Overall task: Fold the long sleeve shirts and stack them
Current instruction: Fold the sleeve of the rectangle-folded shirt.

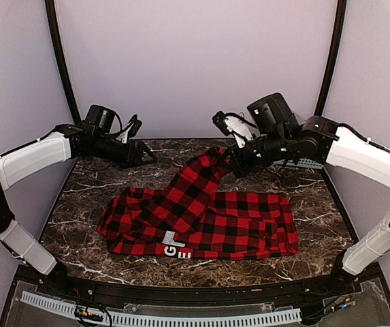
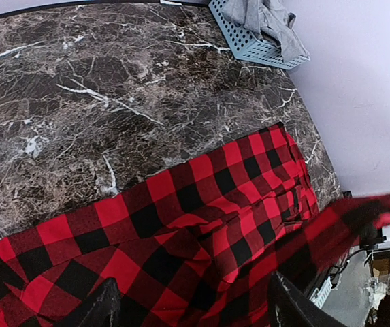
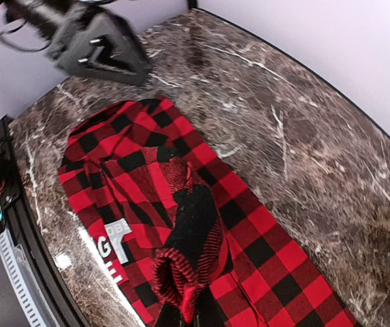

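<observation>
Dark marble-patterned table [image 1: 86,204] enclosed by pale lilac walls [image 1: 195,61]. A red-and-black checked shirt [image 1: 249,225] lies flat across the centre of the table, extending toward 4 o'clock, with white letters [image 1: 175,244] at its near edge. One sleeve [image 1: 195,180] rises toward 1 o'clock, where the right hand [image 1: 225,169] is clamped on its cuff end. The left hand [image 1: 145,154] hovers above bare table at 10 o'clock, fingers apart, holding nothing. A pale blue slatted basket [image 2: 249,41] at 2 o'clock contains a grey shirt [image 2: 269,17].
</observation>
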### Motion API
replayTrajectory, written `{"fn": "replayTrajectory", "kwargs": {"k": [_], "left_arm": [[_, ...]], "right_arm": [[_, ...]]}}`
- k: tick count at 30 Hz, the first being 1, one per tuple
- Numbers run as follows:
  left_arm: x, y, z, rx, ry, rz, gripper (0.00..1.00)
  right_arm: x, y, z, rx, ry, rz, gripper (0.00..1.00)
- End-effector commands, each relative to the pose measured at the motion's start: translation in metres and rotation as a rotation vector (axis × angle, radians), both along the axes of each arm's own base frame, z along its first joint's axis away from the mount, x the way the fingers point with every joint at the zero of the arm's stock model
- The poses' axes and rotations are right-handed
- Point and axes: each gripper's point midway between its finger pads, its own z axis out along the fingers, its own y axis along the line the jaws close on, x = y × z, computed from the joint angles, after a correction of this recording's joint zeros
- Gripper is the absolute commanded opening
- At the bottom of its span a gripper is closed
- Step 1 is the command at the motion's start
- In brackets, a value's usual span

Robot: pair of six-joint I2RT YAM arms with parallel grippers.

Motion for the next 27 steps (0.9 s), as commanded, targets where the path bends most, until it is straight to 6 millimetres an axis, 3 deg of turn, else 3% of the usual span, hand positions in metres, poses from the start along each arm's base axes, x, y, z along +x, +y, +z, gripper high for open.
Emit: {"fn": "replayTrajectory", "kwargs": {"k": [1,7,12,16,21,27], "left_arm": [[-0.002,0.012,0.0,0.057,-0.03,0.029,0.73],[-0.004,0.012,-0.003,0.051,-0.034,0.027,0.74],[-0.006,0.01,-0.007,0.038,-0.022,0.024,0.74],[-0.005,0.012,-0.011,0.033,-0.018,0.049,0.74],[-0.004,0.017,-0.017,0.025,-0.05,0.093,0.74],[-0.012,0.017,-0.038,0.055,-0.026,0.09,0.74]], "right_arm": [[0.037,-0.022,-0.027,0.023,0.175,-0.11,0.0],[0.076,-0.062,-0.093,0.013,0.353,-0.233,0.0],[0.08,-0.093,-0.148,-0.02,0.468,-0.315,0.0],[0.071,-0.116,-0.185,-0.056,0.534,-0.381,0.0],[0.067,-0.136,-0.206,-0.076,0.558,-0.452,0.0],[0.081,-0.132,-0.192,-0.029,0.508,-0.451,0.01]]}}
